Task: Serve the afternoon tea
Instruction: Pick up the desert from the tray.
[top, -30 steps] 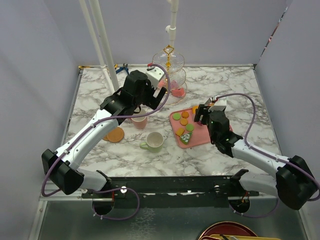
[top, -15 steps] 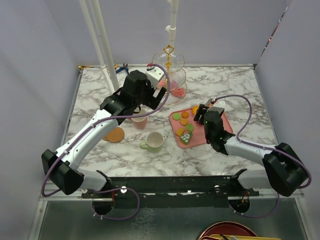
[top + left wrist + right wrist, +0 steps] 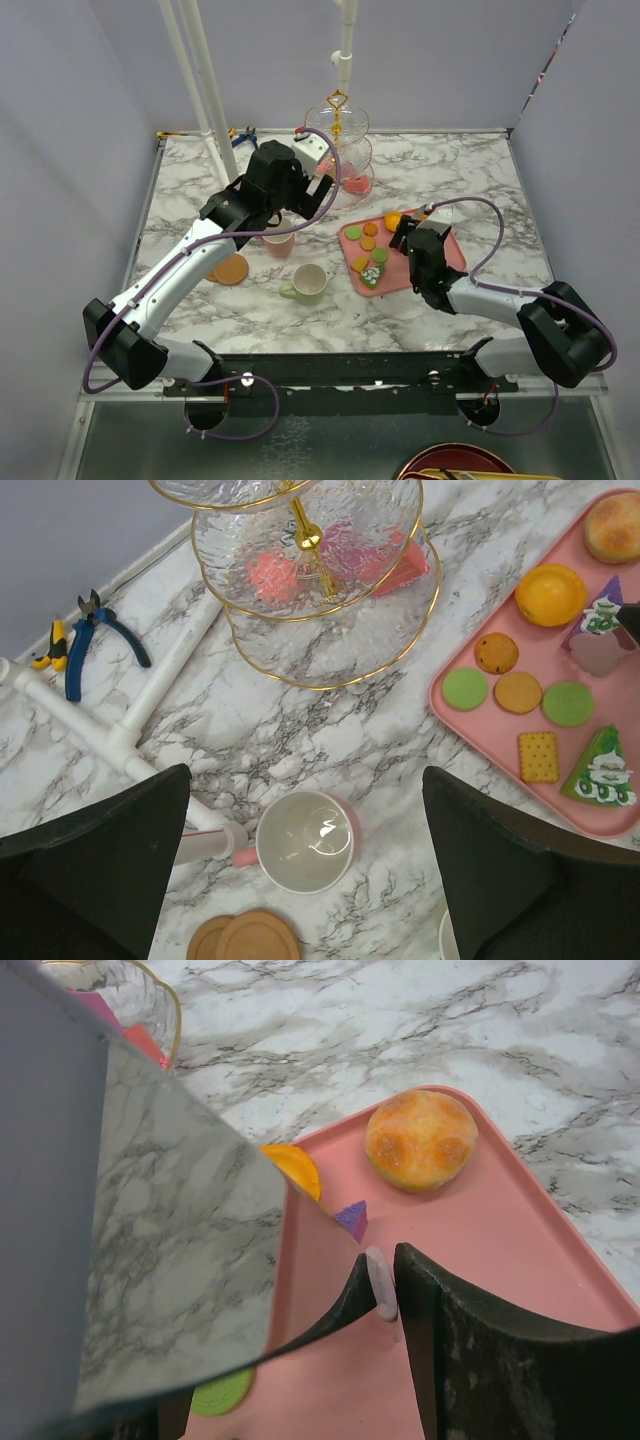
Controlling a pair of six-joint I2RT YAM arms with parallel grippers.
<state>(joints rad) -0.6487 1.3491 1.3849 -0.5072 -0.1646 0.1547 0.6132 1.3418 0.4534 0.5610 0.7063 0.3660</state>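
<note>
The glass three-tier stand with gold stem stands at the back and holds pink cakes. My left gripper hangs wide open above the pink mug, apart from it. Two brown coasters lie overlapped nearby, and the pale-green mug stands in front. My right gripper is low over the pink tray, part open, with a thin pale lilac macaron edge-on between its fingers. Beside it lie a purple cake wedge, an orange fruit and a golden bun.
More sweets lie on the tray: green and brown macarons, a square biscuit, a green cake slice. Blue and yellow pliers and a white pipe frame sit at the back left. Grey walls close in the table.
The right arm has sunk lower and reached further over the tray, bringing its gripper down among the sweets. The left arm has not moved.
</note>
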